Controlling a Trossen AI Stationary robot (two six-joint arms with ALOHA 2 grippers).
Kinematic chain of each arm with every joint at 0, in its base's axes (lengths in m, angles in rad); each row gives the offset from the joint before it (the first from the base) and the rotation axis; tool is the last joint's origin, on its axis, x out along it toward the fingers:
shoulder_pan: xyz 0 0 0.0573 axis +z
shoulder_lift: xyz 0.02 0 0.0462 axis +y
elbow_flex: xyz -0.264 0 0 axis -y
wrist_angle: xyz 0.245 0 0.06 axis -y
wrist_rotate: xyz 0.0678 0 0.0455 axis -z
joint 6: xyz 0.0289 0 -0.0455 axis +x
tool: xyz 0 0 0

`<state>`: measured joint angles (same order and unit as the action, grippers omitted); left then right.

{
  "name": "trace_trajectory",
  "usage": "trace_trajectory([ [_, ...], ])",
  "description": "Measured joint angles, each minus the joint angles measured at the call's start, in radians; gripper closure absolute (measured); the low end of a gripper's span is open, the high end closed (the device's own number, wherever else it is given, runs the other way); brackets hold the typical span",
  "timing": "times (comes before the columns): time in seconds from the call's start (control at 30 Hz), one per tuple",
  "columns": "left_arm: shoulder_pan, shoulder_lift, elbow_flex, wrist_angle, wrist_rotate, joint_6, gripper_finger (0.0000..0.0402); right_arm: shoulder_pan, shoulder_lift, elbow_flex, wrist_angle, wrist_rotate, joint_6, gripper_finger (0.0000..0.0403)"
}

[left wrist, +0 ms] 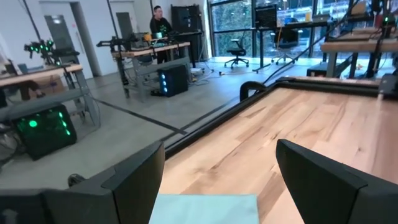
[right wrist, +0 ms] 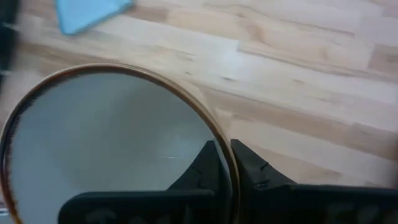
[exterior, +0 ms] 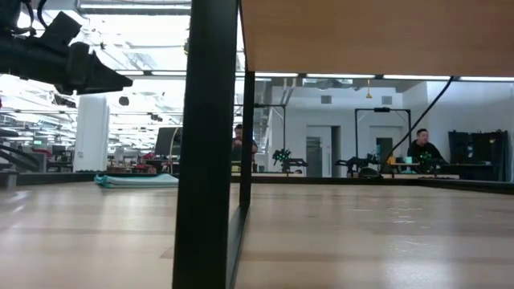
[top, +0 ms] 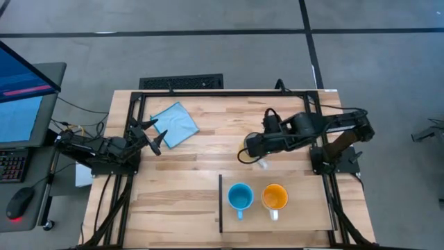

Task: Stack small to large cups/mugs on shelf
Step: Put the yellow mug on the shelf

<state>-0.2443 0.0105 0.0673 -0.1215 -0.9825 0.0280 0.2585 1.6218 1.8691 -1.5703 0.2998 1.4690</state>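
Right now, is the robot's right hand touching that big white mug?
Touching. The right wrist view shows the right hand pinching the white mug's rim, one finger inside, one outside.

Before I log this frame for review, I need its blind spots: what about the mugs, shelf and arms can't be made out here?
- White mug: high view, mostly hidden under the right end effector, shut on its rim.
- Blue mug and orange mug on the shelf: unseen in the low view.
- Blue cloth: cut off by the left wrist view's edge, between the open left end effector's fingers.
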Motion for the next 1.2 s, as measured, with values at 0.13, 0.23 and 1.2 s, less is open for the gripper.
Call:
trace_trajectory([
  [0.13,0.0,0.0,0.0,0.0,0.0,0.041,0.01,-0.023,-0.007,-0.046,0.004,-0.023,0.024,0.0377],
  [0.23,0.0,0.0,0.0,0.0,0.0,0.06,0.01,-0.05,-0.033,-0.08,-0.003,-0.044,0.032,0.0377],
  [1.2,0.0,0.0,0.0,0.003,0.001,0.057,0.01,-0.091,-0.403,-0.244,-0.004,-0.183,0.145,0.0377],
])
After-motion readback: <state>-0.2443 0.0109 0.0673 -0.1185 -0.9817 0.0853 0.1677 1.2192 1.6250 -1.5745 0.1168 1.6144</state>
